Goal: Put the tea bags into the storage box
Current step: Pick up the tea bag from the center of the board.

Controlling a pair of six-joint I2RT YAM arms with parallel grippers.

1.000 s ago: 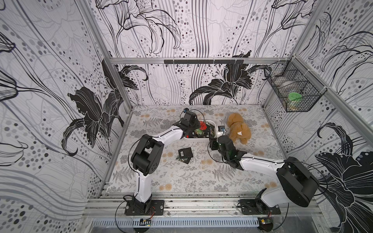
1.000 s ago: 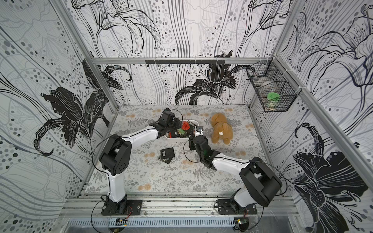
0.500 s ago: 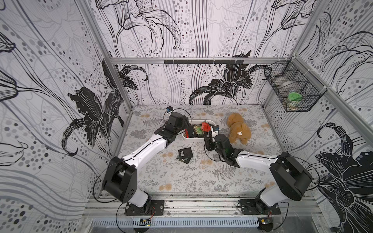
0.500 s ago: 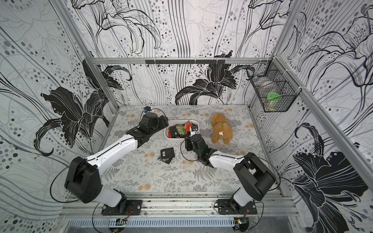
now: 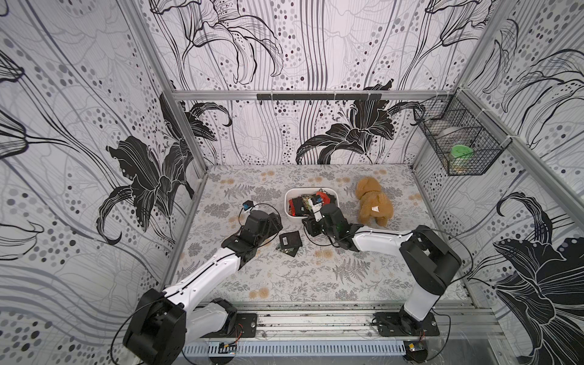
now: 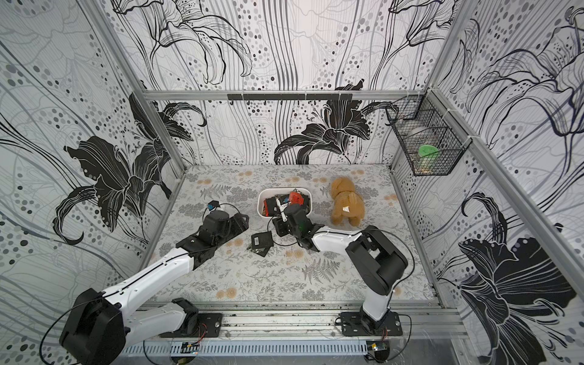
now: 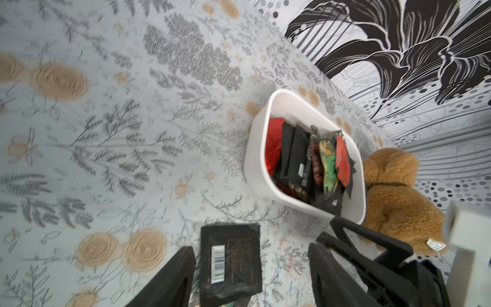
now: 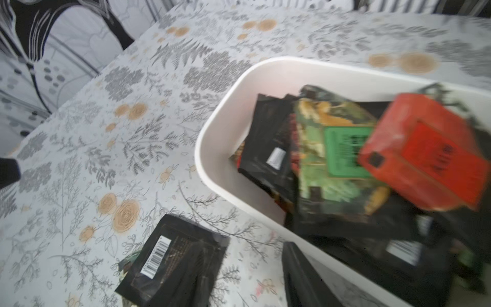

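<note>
Two of the tea bags are not yet in: a black sachet (image 5: 289, 239) lying barcode-up on the bench, with a second sachet (image 8: 127, 261) peeking out from under it. The left hand (image 7: 249, 255) is spread wide and empty, one finger on either side of the black sachet. The right hand (image 5: 309, 225) hangs close by, between that sachet and the near wall of the storage box (image 5: 287, 202). Its fingers are about half open and it carries nothing.

The main risk is the two hands meeting, since both are crowded round the same small spot. The stacked pair is another. A flat foil packet gives little edge to pinch, so closing fingers may skid over it, push the top one off the lower, or lift both and drop one.

The heap of tea bags (image 5: 308, 203) beyond the right hand stands high, with a red packet on top. Another one dropped on it could slide over the rim.
</note>
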